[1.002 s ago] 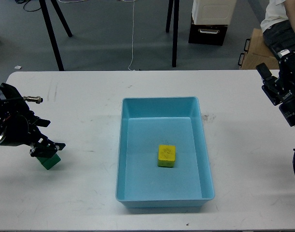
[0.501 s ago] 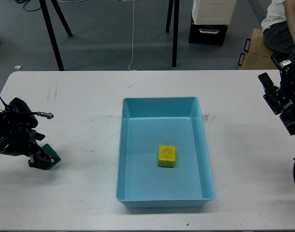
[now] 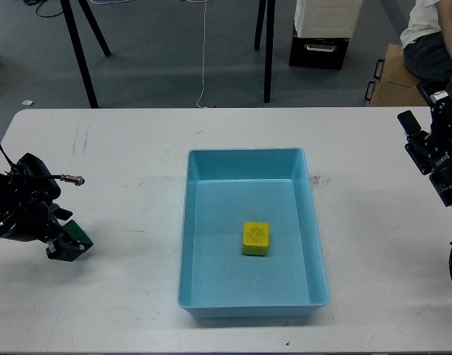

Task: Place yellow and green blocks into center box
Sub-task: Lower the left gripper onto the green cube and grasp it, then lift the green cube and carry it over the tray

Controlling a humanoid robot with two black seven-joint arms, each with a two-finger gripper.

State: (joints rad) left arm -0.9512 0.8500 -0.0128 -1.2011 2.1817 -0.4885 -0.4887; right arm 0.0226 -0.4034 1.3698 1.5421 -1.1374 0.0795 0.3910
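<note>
Since the frame a second earlier, the left gripper [image 3: 65, 248] had drawn back toward the left edge of the table [image 3: 122, 296] and sat lower, with the green block [image 3: 77, 238] pinched between its fingers close to the tabletop; whether the block touched the surface could not be told. Over the last half second it had barely shifted. That block was a small, matte green cube, partly covered by the black fingers. Well to its right stood the center box [image 3: 248, 161], a rectangular light-blue plastic tray with smooth sloping walls and rounded corners, whose left wall rose between the green block and the tray floor. On that floor, a little right of the middle, lay the yellow block [image 3: 256, 238], a squarish piece with faint markings on its top face. The white tabletop was scuffed with faint grey marks. The right gripper [image 3: 412, 133] hung at the far right edge above the table, dark, with its two fingers spread wide apart. Beyond the table stood black stand legs [image 3: 81, 55], a cable on the grey floor, a white-and-black cabinet [image 3: 323, 33] and a cardboard box [image 3: 392, 78].
</note>
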